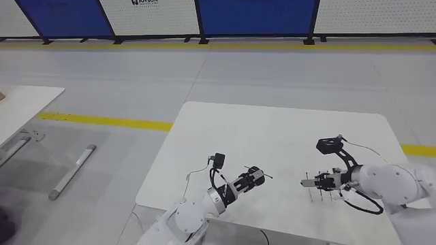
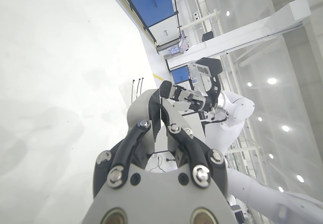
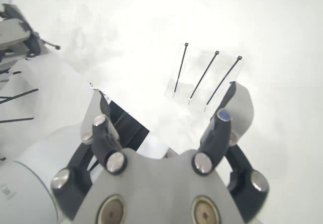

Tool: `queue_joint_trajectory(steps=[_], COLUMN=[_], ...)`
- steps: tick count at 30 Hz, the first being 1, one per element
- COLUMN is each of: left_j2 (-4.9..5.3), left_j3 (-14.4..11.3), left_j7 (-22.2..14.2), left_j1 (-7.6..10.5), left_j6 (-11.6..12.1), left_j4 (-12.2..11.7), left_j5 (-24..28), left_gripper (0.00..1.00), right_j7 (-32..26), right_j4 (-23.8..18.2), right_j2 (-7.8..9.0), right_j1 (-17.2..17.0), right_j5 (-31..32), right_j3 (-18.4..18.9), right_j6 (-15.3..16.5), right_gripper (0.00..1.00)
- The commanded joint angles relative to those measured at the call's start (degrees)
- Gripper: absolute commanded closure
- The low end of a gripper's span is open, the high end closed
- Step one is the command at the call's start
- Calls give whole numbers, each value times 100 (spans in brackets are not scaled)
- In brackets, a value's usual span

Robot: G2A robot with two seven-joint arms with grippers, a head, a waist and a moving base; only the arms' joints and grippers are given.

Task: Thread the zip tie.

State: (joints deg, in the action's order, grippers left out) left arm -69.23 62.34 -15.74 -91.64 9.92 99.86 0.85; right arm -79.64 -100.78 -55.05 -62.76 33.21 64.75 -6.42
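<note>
Left gripper (image 1: 255, 175), top view: I see it pinching one zip tie (image 1: 266, 175), long axis and head pointing toward the spread right gripper (image 1: 315, 182). Left wrist: pads (image 2: 155, 114) pressed on it. Right wrist: three spare ties (image 3: 204, 74) lie parallel on the table (image 3: 151, 7).

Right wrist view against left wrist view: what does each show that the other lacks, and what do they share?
Right wrist view alone: the clear sheet under the three spare ties. Left wrist view alone: the ceiling lights and the right arm's camera. Both: the spare ties, the table, the right claw, and the left claw shut on a tie.
</note>
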Motion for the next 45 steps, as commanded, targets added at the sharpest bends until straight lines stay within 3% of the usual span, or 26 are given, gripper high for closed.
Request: queue_joint_trajectory(steps=[1,10,18,28,35,39,42,45], left_j2=[0,0,0,0,0,0,0,0], left_j3=[0,0,0,0,0,0,0,0], left_j7=[0,0,0,0,0,0,0,0], left_j1=[0,0,0,0,0,0,0,0], left_j6=[0,0,0,0,0,0,0,0], left_j4=[0,0,0,0,0,0,0,0], left_j5=[0,0,0,0,0,0,0,0], left_gripper=[100,100,100,100,100,100,100,100], right_j7=[0,29,88,248,0,0,0,0], right_j4=[63,66,261,268,-375,-425,-306,-305], right_j2=[2,0,-82,-82,59,217,358,369], right_j1=[92,76,321,259,-32,-23,288,331], right_j5=[62,57,329,318,800,848,727,708], right_j3=[-110,-121,-536,-518,-229,-448,-853,-879], right_j6=[-125,-111,-347,-338,-1045,-1252,-1306,-1306], right_gripper=[0,0,0,0,0,0,0,0])
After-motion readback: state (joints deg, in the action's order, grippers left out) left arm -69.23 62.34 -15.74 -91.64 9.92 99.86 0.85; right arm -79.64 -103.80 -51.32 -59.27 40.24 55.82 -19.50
